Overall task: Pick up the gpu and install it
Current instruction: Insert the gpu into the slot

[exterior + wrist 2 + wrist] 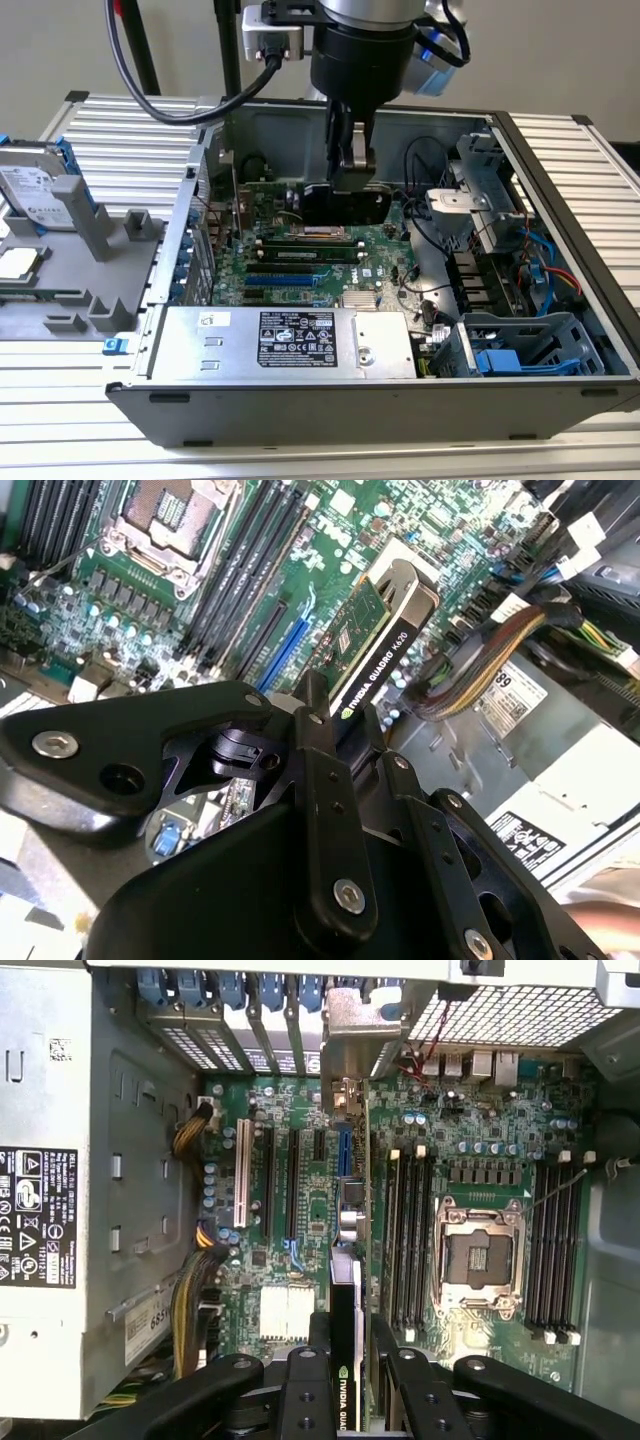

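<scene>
My gripper (350, 165) reaches down into the open computer case (570, 300), shut on the gpu (345, 205). The card stands on edge, its black cooler facing the exterior camera. In both wrist views my fingers (318, 1345) clamp the card's upper edge. The gpu (346, 1290) runs edge-on over the green motherboard (290, 1250), beside the blue slot (342, 1150), with its silver bracket (350, 1040) at the case's rear slot openings. In the second wrist view the gpu (375, 645) slants down toward the board. Whether its lower edge sits in a slot I cannot tell.
A silver power supply (290, 340) fills the case's near side. A metal drive cage (480, 190) and cables lie on the exterior view's right. The CPU socket (475, 1260) and memory slots flank the card. A hard drive with blue rails (40, 190) rests on a grey fixture outside.
</scene>
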